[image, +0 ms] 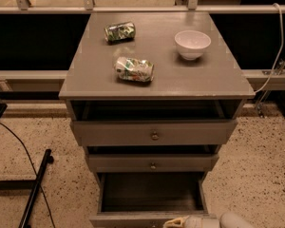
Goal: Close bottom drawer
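The bottom drawer of the grey cabinet is pulled far out, its dark wooden box open to view. Its narrow front panel lies along the bottom edge of the view. Its knob is hidden. My gripper shows at the bottom edge, pale and cream-coloured, right at the drawer's front panel, with the white arm behind it to the right. The middle drawer and the top drawer, each with a small round knob, are partly open.
On the cabinet top lie two crushed cans and a white bowl. A black stand leg and cable lie on the speckled floor at the left. A rail runs behind the cabinet.
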Tool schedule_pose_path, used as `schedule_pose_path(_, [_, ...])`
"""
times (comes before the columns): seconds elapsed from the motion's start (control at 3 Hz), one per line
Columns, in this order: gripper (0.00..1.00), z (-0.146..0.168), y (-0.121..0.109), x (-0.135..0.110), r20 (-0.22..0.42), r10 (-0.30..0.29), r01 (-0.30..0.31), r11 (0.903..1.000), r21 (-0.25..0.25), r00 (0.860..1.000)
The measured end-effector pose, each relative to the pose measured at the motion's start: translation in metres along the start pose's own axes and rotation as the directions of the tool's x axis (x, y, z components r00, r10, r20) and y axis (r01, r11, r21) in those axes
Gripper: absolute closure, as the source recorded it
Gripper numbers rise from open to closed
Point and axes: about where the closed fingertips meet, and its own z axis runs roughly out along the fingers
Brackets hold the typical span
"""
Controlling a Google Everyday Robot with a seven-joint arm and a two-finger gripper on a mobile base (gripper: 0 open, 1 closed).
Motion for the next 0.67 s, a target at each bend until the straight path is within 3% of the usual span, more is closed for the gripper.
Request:
schedule_pose_path(0.33, [1.00,0.015,-0.015,0.057,-0.140,0.013,0.002,0.9948,0.102,0.990])
schedule_pose_path(0.67, [1.00,0.023,-0.019,0.083,-0.187,0.017,0.005,0.9929,0.119,0.982])
